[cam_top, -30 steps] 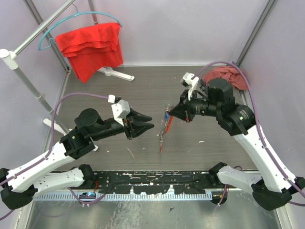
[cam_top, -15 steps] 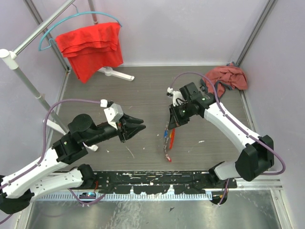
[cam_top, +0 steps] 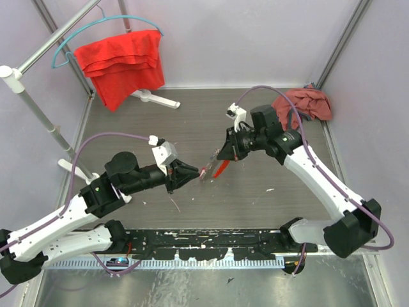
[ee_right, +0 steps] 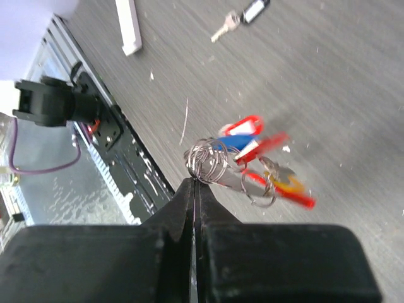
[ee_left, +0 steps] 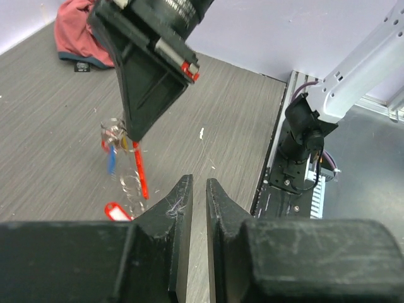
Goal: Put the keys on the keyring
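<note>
My right gripper (cam_top: 216,160) is shut on the wire of the keyring (ee_right: 211,163), holding it above the table mid-scene. From the ring hang a blue-headed key (ee_right: 230,144), an orange-headed key (ee_right: 287,184), a red-framed tag (ee_right: 243,126) and the long red tag (ee_right: 281,192). The left wrist view shows the keyring (ee_left: 117,134) dangling under the right gripper's black wedge (ee_left: 145,82). My left gripper (cam_top: 192,174) points at the cluster (cam_top: 206,171) from the left. Its jaws stand nearly together with nothing between them.
A loose key with a small black oblong (ee_right: 251,9) lies on the table beyond a white strip (ee_right: 129,25). A red cloth (cam_top: 121,64) hangs on a hanger back left; another cloth (cam_top: 305,102) lies back right. A black rail (cam_top: 211,240) runs along the near edge.
The right gripper has lowered the keyring and carried it left toward the left arm. The left gripper has closed from partly open and come down a little.
</note>
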`<state>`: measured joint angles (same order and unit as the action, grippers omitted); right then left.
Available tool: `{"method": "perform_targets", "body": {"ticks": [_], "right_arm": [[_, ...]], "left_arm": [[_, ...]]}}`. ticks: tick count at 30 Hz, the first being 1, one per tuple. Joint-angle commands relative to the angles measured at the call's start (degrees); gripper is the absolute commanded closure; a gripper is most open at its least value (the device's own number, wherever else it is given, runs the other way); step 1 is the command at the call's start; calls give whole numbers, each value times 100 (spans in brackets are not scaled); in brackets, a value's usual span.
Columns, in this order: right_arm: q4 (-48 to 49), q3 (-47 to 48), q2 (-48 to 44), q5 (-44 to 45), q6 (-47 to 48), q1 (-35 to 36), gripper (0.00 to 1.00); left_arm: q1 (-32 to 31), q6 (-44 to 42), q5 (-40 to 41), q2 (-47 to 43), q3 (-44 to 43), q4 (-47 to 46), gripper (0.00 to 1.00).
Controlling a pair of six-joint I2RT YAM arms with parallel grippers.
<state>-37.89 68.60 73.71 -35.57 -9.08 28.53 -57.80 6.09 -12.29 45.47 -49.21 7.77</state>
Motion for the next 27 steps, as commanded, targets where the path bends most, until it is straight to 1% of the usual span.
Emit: {"method": "perform_targets", "body": {"ticks": [1,4,7,9,13,20,27], "right_arm": [[1095,-92,-655,-150,-297,-1,99],[1120,-105,-764,-169,-272,4,99],[480,408,-664,101,4,3,99],[251,608,-624,-23,63,3,99],[591,534,-807,-381,-138,3,99],[600,657,-933,-325,-271,4,99],[652,787,-1026,-264,-409,3,99]], "left_arm": [[-12,31,-160,44,64,-168,79],[-12,7,-211,126,36,-265,79],[-16,-18,-365,235,-15,-367,79],[-15,-36,-485,302,-48,-440,80],[-12,-76,-523,371,-103,-493,80],[-12,-34,-594,388,-119,-769,71],[-14,45,-729,525,-147,-995,68]]}}
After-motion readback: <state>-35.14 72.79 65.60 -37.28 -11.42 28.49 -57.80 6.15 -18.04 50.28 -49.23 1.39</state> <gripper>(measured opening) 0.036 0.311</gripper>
